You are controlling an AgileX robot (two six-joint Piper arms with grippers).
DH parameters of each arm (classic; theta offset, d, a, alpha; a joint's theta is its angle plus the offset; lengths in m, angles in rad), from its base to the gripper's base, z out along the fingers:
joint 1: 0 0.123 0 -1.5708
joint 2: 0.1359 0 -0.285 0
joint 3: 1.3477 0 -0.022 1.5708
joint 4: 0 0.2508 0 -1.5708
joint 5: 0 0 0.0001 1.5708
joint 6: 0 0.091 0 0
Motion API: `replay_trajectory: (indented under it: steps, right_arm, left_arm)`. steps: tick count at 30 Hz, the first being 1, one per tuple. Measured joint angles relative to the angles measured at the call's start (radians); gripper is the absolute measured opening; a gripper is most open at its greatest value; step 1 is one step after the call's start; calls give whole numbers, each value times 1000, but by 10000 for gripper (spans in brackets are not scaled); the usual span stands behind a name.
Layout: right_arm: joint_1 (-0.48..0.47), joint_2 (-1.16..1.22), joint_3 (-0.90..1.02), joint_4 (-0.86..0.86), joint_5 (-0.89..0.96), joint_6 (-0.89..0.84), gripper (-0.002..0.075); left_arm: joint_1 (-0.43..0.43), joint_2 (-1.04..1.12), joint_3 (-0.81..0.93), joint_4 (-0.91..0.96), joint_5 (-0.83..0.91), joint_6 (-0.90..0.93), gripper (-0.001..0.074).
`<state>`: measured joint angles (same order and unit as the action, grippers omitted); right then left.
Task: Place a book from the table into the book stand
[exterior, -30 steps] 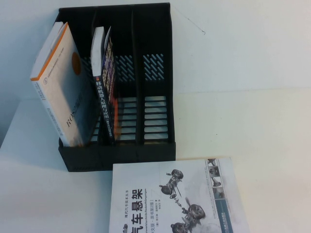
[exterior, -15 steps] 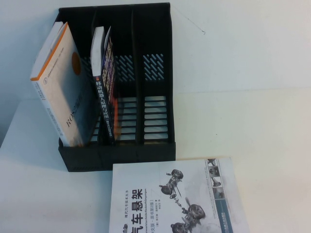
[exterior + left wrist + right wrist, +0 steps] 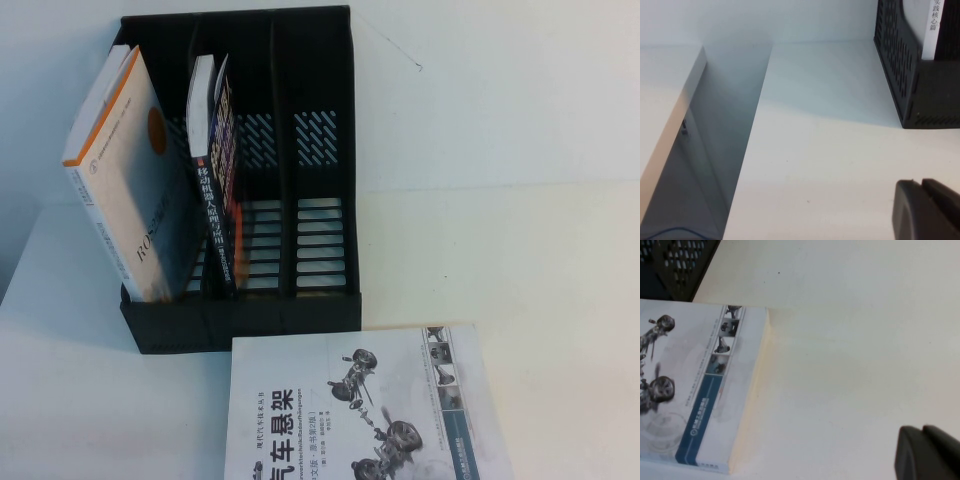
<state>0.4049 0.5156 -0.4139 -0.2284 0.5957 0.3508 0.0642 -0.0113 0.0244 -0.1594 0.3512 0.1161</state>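
While the black book (image 3: 222, 175) already stood leaning in the book stand (image 3: 250, 310), in the middle compartment as far as I could tell, you had little to do but keep both arms low and clear. Your left gripper (image 3: 930, 210) hung closed and empty above bare tabletop (image 3: 830, 165), the stand's perforated wall well ahead. Your right gripper (image 3: 930, 452) looked likewise closed, the white book (image 3: 695, 390) nearby and open tabletop elsewhere.

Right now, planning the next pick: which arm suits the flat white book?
Right: the right end effector hovers beside the white book; the left end effector is over bare table beside the book stand.
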Motion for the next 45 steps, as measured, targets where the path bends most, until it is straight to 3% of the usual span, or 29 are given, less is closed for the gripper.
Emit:
replay_trajectory:
  steps: [15,24,45]
  right_arm:
    - [0,0,0,0,0,0,0]
    - [0,0,0,0,0,0,0]
    - [0,0,0,0,0,0,0]
  left_arm:
    - [0,0,0,7,0,21,-1]
    - [-70,0,0,51,0,21,-2]
    - [-72,0,0,55,0,21,-3]
